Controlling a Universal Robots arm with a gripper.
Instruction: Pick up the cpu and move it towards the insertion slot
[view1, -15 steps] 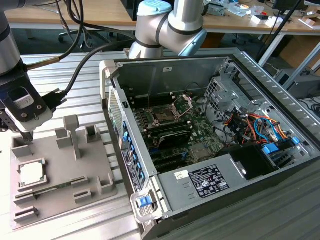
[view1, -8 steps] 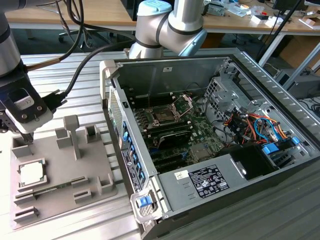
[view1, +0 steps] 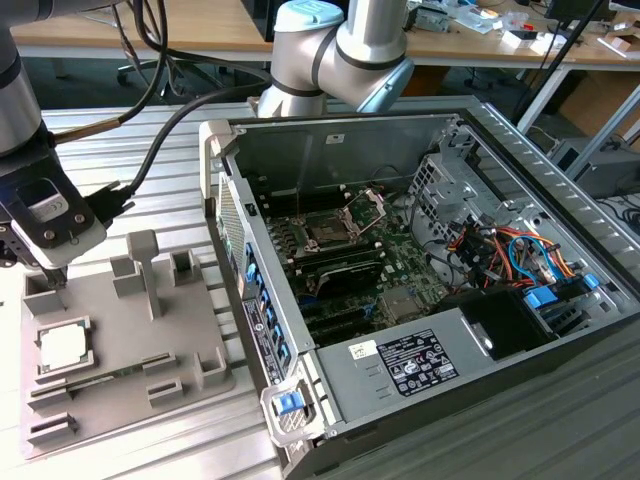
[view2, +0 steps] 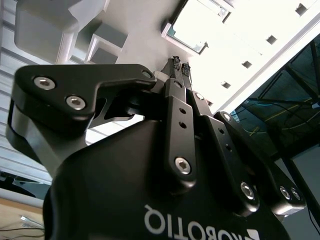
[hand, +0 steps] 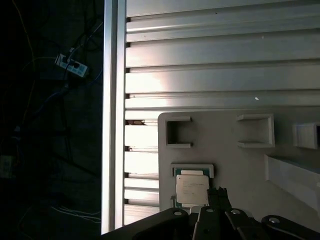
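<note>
The fingers (hand: 218, 195) are pressed together and hold nothing, poised over the grey tray (view1: 120, 335). The cpu (hand: 191, 189) lies flat in its tray pocket, just beside and below them, well apart from the insertion slot (view1: 329, 229) inside the computer case (view1: 400, 150).

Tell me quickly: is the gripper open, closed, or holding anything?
Gripper: closed, holding nothing; the small square silver-topped cpu lies in the grey moulded tray, close to it.
</note>
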